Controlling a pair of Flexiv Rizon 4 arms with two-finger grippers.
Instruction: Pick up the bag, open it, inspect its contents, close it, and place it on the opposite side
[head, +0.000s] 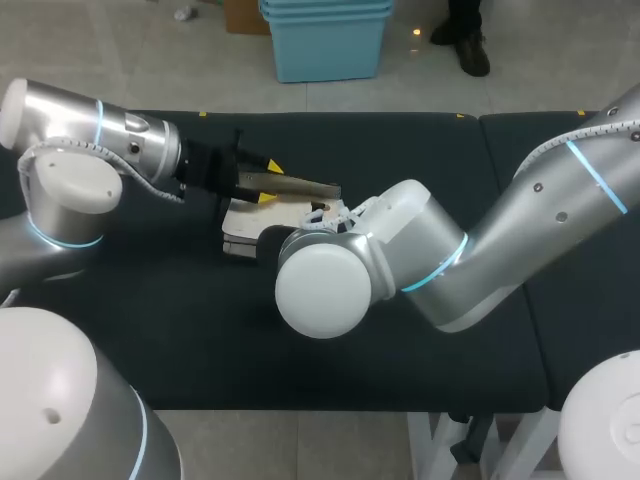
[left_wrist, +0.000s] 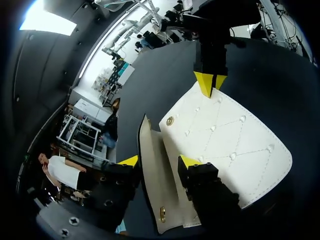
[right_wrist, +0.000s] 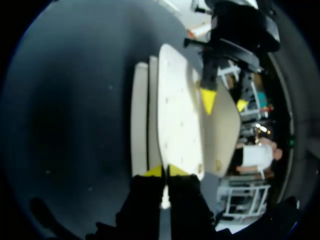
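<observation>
A white quilted bag (head: 243, 228) lies on the black table, left of centre. Its flap (head: 300, 188) is lifted open, and the beige inside (left_wrist: 152, 170) shows. My left gripper (left_wrist: 159, 161) is open, with the flap standing loose between its yellow tips. Seen from above, the left gripper (head: 268, 182) hovers over the bag's far edge. My right gripper (right_wrist: 165, 171) is shut on the thin edge of the bag's front panel (right_wrist: 175, 110). The left wrist view shows the right gripper (left_wrist: 210, 84) pinching that panel (left_wrist: 230, 140) at the side opposite the flap. The bag's contents are hidden.
The black table cover (head: 150, 330) spreads wide to the left and front of the bag. My right arm's bulky elbow (head: 322, 282) hangs over the table's middle, just in front of the bag. A seam (head: 490, 170) splits the cover at the right.
</observation>
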